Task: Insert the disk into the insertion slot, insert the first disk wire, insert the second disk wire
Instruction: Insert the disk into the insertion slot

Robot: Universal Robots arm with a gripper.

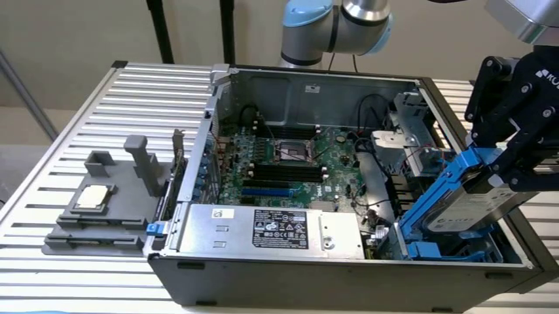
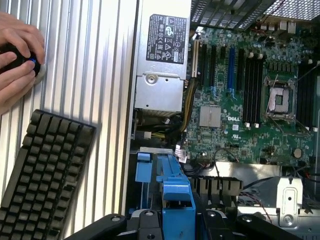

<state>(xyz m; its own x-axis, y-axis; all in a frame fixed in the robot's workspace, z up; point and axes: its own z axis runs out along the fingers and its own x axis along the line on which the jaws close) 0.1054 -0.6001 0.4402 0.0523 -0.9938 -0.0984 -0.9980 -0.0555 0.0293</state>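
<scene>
The black gripper (image 1: 511, 173) is clamped on the upper end of the flat silver-grey metal disk (image 1: 476, 204) in its bright blue plastic carrier frame. It holds the disk tilted above the grey sheet-metal insertion slot (image 1: 436, 250) with blue rails, inside the open dark computer case (image 1: 349, 275). Whether the disk's lower end touches the rails cannot be told. A person's hand (image 2: 15, 60) rests on the ribbed metal desk (image 2: 95, 75) near a black keyboard (image 2: 45, 175).

Robotics lab, PC-assembly test cell. Evidence: robot arm (image 1: 336, 23) at slatted aluminium worktop (image 1: 78, 98), claw (image 1: 506, 180) clamped on the disk (image 1: 472, 206), opened desktop computer case (image 1: 288, 91) with bare motherboard (image 1: 288, 163), grey fixture tray (image 1: 96, 226), keyboard (image 2: 42, 175), person's hand (image 2: 17, 55) near it.
</scene>
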